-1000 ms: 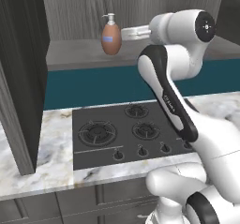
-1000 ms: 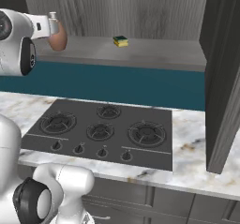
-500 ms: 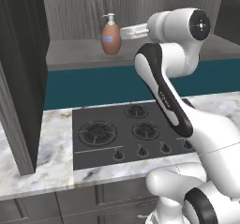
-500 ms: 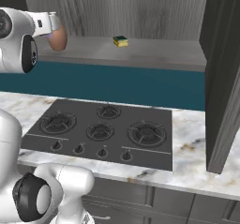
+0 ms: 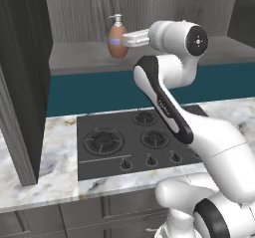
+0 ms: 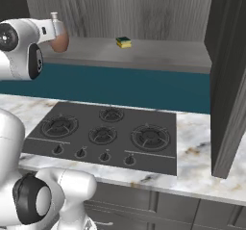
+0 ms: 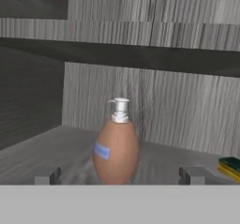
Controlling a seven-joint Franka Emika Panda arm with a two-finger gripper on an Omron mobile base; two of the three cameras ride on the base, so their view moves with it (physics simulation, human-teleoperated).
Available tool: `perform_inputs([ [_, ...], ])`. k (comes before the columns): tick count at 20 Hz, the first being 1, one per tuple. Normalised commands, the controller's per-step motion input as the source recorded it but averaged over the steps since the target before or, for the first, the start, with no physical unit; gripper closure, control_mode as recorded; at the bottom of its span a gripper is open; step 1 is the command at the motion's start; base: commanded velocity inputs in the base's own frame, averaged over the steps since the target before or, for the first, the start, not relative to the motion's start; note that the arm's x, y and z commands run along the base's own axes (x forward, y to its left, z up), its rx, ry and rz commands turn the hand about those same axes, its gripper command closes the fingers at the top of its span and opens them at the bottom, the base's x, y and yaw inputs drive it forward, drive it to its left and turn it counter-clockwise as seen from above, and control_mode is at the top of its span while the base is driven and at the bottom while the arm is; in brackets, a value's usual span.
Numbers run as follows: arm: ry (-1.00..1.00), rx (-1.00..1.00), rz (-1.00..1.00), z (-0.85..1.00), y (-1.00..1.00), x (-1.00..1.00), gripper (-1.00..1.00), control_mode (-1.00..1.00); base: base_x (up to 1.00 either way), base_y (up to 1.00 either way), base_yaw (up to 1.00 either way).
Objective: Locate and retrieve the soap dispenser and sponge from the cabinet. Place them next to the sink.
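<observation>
With our hand (image 7: 120, 175) spread wide, the soap dispenser (image 7: 116, 150) stands dead ahead between the fingertips on the cabinet (image 7: 42, 150) shelf; we should ease forward level and close around its belly.

In the hand view we see the sponge (image 7: 230, 168) cut by the right edge, so only its left end shows. The base of the soap dispenser (image 7: 116, 149) is covered by the grey band at the bottom, and we cannot tell where it meets the shelf. In the right base view the arm's white body covers the left part of the bottle (image 6: 59, 39). Its label there is hidden. The gripper (image 5: 128, 39) seems close to the bottle, but contact is not clear.
</observation>
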Motion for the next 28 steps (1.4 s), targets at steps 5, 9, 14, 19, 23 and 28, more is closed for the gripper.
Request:
perform_inputs([
  [5, 0.10, 0.00, 0.00, 0.03, 0.00, 0.33, -1.00, -1.00, 0.00, 0.00, 0.00],
  [9, 0.03, 0.00, -0.01, 0.00, 0.00, 0.27, -1.00, -1.00, 0.00, 0.00, 0.00],
  [14, 0.00, 0.00, 0.00, 0.00, 0.04, 0.20, -1.00, -1.00, 0.00, 0.00, 0.00],
  [19, 0.00, 0.00, 0.00, 0.00, 0.12, 0.12, -1.00, -1.00, 0.00, 0.00, 0.00],
  [23, 0.00, 0.00, 0.00, 0.00, 0.11, 0.24, -1.00, -1.00, 0.00, 0.00, 0.00],
  [28, 0.02, 0.00, 0.00, 0.00, 0.00, 0.24, -1.00, -1.00, 0.00, 0.00, 0.00],
])
